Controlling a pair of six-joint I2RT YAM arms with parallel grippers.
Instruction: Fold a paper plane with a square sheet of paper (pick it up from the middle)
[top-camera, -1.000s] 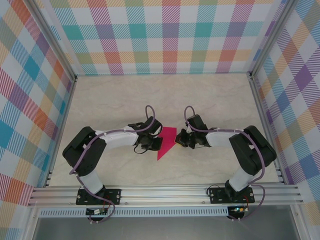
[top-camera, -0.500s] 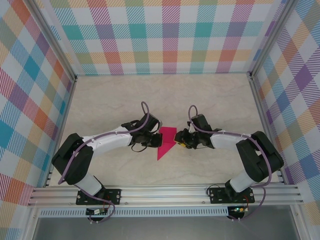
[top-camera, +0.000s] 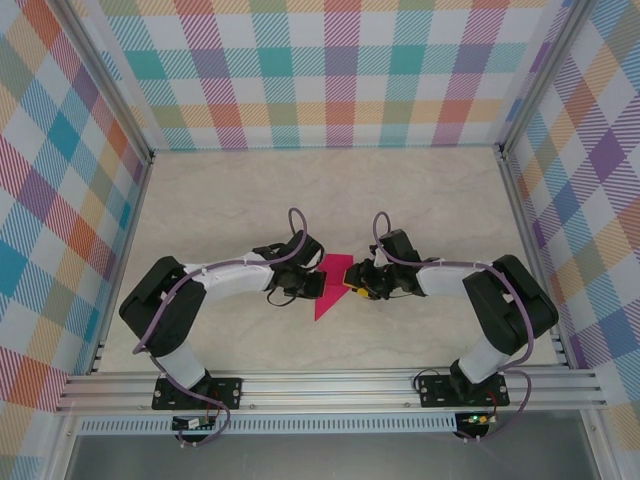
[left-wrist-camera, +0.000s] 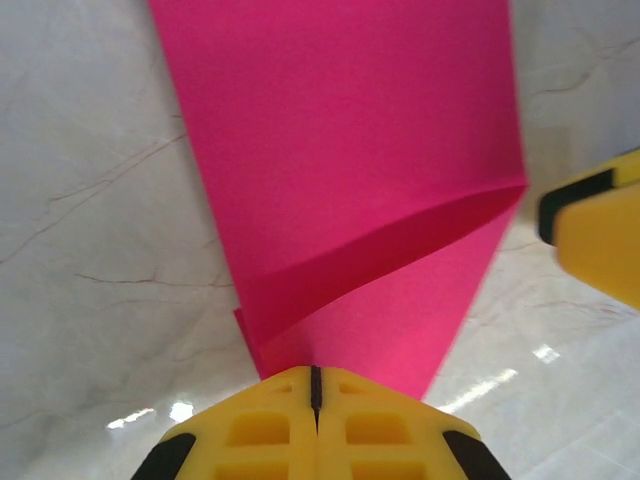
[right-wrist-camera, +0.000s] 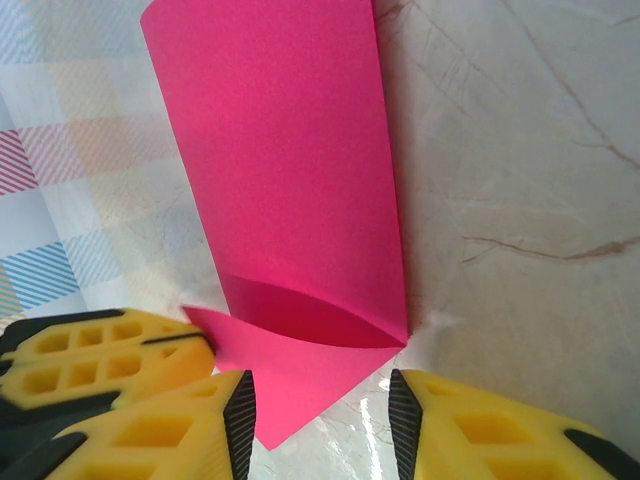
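Note:
The square sheet of paper (top-camera: 336, 270) is magenta-pink and partly folded, lying on the marbled table between the two arms. In the left wrist view the paper (left-wrist-camera: 340, 150) has a flap curling up from its lower layer. My left gripper (left-wrist-camera: 315, 378) is shut on the flap's near edge, its jaws pressed together. From above, the left gripper (top-camera: 313, 284) is at the paper's left side. My right gripper (right-wrist-camera: 322, 425) stands open, and the paper (right-wrist-camera: 290, 180) has its near corner lying between the spread fingers (right-wrist-camera: 238, 415) without touching them. The right gripper (top-camera: 354, 284) is at the paper's right edge.
The marbled tabletop (top-camera: 330, 190) is walled by checked panels on three sides. An aluminium rail (top-camera: 330, 385) carrying both arm bases runs along the near edge. Both forearms lie low over the table, angled in towards the paper.
My right gripper has opened and let go of the paper's right side. The left gripper stays shut on the paper, and both arms shifted only slightly.

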